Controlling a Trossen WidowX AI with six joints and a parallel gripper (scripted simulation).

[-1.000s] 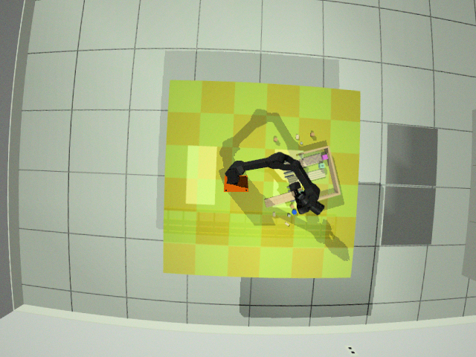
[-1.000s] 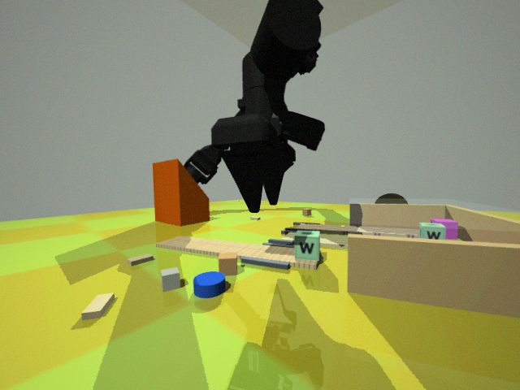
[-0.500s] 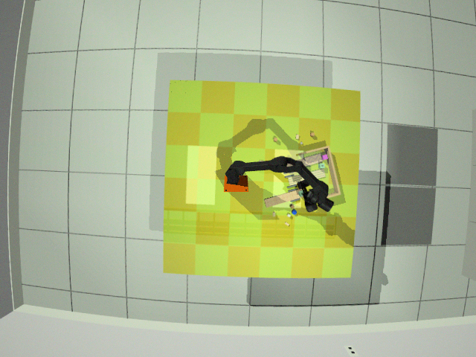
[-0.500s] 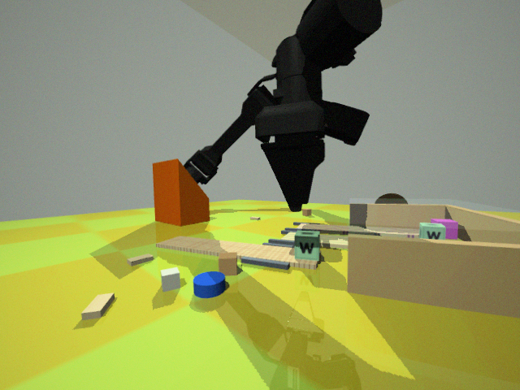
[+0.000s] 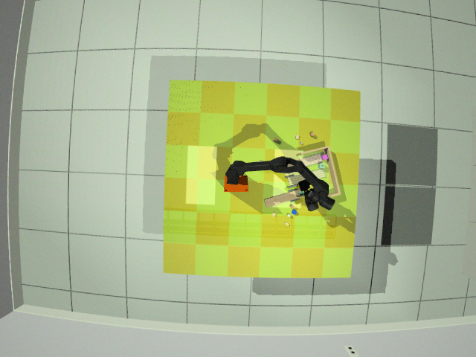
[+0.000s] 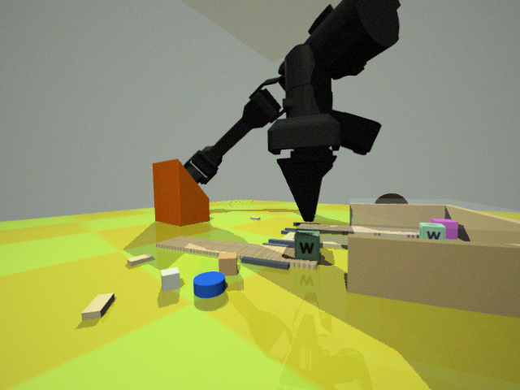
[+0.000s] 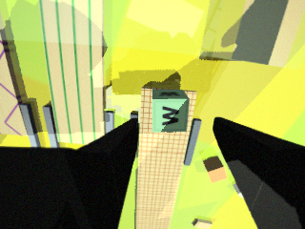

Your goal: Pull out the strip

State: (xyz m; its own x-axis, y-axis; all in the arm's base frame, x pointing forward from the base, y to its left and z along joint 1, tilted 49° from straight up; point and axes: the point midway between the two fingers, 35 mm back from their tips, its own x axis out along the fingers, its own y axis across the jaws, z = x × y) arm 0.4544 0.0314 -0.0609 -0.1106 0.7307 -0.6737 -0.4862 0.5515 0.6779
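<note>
A green cube marked W (image 5: 301, 193) (image 6: 306, 246) (image 7: 170, 114) sits on the end of the grid-patterned strip (image 5: 278, 199) (image 6: 192, 244) (image 7: 159, 176), which lies largely clear of the frame's rails. A second green W cube (image 5: 321, 166) (image 6: 432, 231) and a magenta cube (image 5: 324, 157) (image 6: 444, 227) are by the box's inner side. My gripper (image 6: 309, 219) (image 7: 175, 123) is partly open and empty, pointing down above the first cube. In the wrist view its fingertips stand either side of that cube, not touching it. The arm partly covers this area in the top view.
A wooden box wall (image 5: 334, 172) (image 6: 432, 268) stands beside the cube. A green-lined strip (image 7: 71, 62) and a purple-patterned strip (image 5: 313, 158) lie alongside. Dark rails (image 6: 265, 262) (image 7: 193, 143) flank the strips. A blue disc (image 5: 294, 212) (image 6: 209, 284), tan block (image 6: 227, 263) and white cube (image 6: 170, 279) lie nearby.
</note>
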